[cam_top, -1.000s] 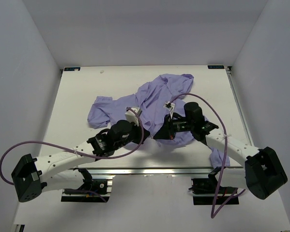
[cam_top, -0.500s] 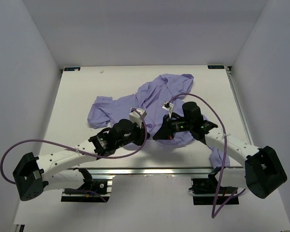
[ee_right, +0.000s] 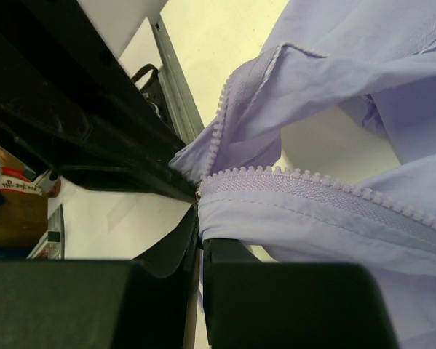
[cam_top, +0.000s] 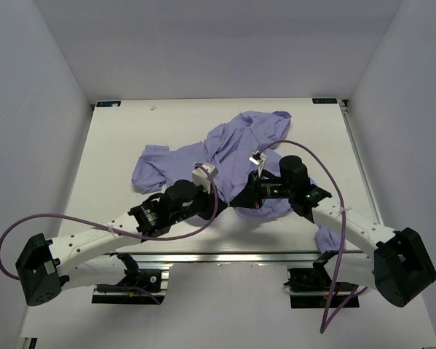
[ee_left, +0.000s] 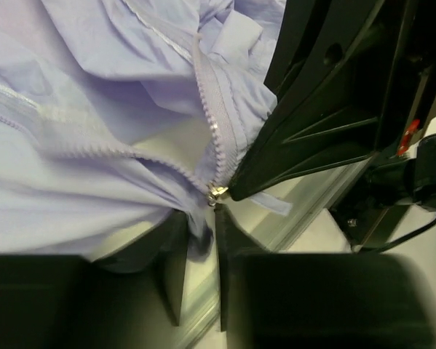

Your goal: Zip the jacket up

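Observation:
The lavender jacket (cam_top: 239,142) lies crumpled in the middle of the white table (cam_top: 116,145). Both grippers meet at its near hem. My left gripper (cam_top: 221,206) is opening around a fold of the jacket (ee_left: 94,145) just below the metal zipper slider (ee_left: 216,193); purple fabric is between its jaws (ee_left: 200,222). My right gripper (cam_top: 238,201) is shut on the hem (ee_right: 334,94) under a row of zipper teeth (ee_right: 312,180), its tips (ee_right: 201,236) pressed together. Each gripper's black body fills part of the other's wrist view.
A sleeve end (cam_top: 325,236) hangs over the front right edge beside the right arm. The aluminium front rail (cam_top: 225,256) runs just below the grippers. Purple cables loop from both arms. White walls enclose the table on three sides.
The left wrist has shifted slightly left and toward the front edge; the right arm has eased slightly right. The left gripper has begun to open, the right still holds the hem, and the jacket has barely moved.

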